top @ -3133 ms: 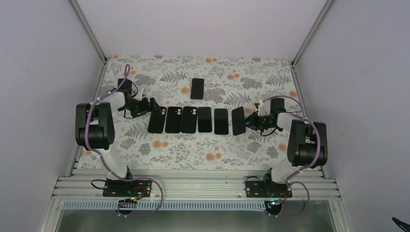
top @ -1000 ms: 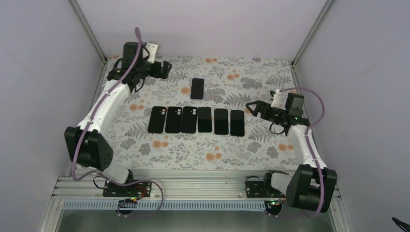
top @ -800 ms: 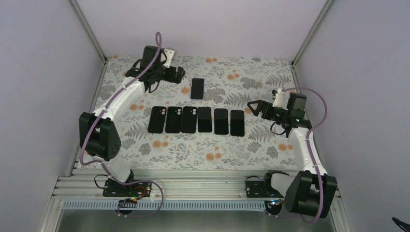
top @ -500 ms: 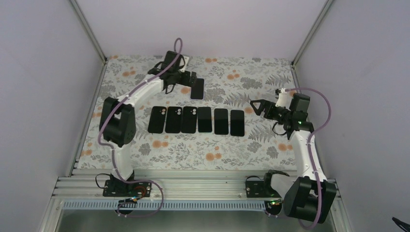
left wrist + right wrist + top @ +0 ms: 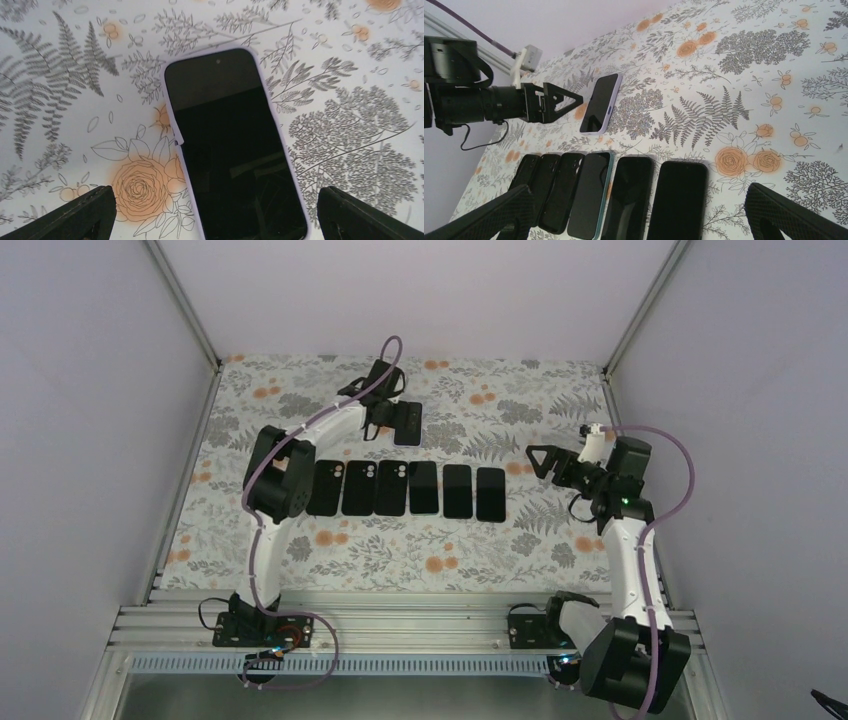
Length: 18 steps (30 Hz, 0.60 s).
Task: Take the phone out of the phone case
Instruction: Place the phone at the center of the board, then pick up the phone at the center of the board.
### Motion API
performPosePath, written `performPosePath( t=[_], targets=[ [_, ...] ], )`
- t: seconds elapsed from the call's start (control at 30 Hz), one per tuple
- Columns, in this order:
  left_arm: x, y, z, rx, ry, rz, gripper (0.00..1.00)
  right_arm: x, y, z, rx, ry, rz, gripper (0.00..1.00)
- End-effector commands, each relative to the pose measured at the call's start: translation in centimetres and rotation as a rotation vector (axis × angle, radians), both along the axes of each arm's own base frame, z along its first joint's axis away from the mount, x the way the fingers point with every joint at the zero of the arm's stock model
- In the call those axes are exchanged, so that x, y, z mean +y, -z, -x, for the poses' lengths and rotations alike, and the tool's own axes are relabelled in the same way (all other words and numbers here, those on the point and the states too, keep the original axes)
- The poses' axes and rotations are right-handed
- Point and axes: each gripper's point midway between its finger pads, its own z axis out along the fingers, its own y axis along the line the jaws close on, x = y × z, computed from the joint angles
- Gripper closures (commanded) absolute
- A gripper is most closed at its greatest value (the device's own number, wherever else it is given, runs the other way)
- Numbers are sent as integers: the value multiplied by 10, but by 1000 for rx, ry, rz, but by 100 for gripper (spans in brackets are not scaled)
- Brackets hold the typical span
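Phone case (image 5: 170,117): pale lilac, lying flat on the floral table cover (image 5: 300,540) at far centre, beyond the row of dark slabs and well apart from it.
Contents of the case: the phone (image 5: 235,150) sits fully inside it, dark screen up. The lilac rim shows along both long sides and round the top end. A small notch shows on one long edge.
Left gripper (image 5: 217,220): reaches in from the left and hangs over the cased phone with its jaws spread wide and nothing held. In the wrist view one finger (image 5: 82,212) shows at each lower corner, with the phone between them and touching neither.
Right gripper (image 5: 545,460): raised at the right of the table, just right of the row and pointing left. Its jaws stand wide apart and empty.
Row (image 5: 406,489): six dark phone-shaped slabs lie side by side at mid-table, edges close together. The three on the left show camera cut-outs, and the fourth from the left has a teal edge. I cannot tell whether any of them is a case holding a phone.
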Motion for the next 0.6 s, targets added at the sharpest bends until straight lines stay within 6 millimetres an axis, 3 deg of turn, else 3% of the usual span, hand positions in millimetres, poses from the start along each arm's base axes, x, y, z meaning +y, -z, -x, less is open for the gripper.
performPosePath(
  t=[0.0, 0.57],
  targets=[
    [-7, 17, 2, 50, -13, 3, 0, -5, 2, -1, -15, 12, 6, 1],
    [-31, 68, 5, 127, -3, -38, 0, -6, 14, -2, 14, 12, -18, 1]
  ],
)
